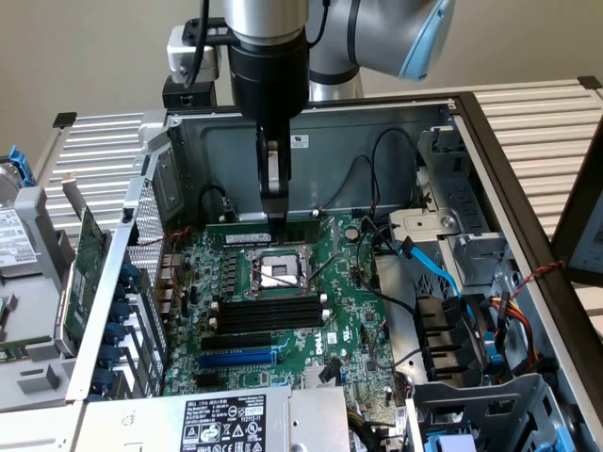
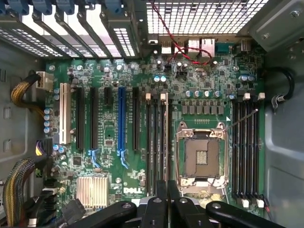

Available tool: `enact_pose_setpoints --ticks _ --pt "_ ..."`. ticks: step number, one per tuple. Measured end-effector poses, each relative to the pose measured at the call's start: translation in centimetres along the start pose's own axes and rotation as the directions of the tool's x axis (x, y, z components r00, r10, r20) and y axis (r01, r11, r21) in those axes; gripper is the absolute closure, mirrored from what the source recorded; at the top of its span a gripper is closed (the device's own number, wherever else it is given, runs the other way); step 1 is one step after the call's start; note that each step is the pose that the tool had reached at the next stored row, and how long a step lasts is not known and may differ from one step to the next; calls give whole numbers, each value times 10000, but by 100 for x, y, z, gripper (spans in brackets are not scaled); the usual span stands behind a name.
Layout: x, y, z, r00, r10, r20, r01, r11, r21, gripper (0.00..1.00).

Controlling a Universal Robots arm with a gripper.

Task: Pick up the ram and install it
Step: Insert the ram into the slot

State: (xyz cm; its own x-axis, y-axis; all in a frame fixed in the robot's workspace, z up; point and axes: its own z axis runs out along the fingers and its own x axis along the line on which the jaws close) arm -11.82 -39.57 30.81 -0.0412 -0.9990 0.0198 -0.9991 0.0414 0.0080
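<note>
An open computer case lies flat on a table of pale ribbed slats, with a plain beige wall behind. The fingers reach down into the case from above, drawn narrow and pinching the ram at its middle. The green stick runs level to either side of them, over the motherboard. Nearest the fingers sits the bare processor socket, with a bank of black slots farther off. Whether the ram sits in a slot, I cannot tell.

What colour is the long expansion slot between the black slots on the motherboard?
Blue; the expansion slot shows best in the wrist view.
</note>
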Motion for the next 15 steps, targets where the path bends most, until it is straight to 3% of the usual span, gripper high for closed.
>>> enact_pose_setpoints --ticks 5,8,15 --pt "4 -1 40 9999 23 -148 -22 10000 64 87" --pt "4 -2 71 9998 30 -208 -28 9999 100 87" --pt "2 -2 186 9997 31 -240 -28 9999 118 87"
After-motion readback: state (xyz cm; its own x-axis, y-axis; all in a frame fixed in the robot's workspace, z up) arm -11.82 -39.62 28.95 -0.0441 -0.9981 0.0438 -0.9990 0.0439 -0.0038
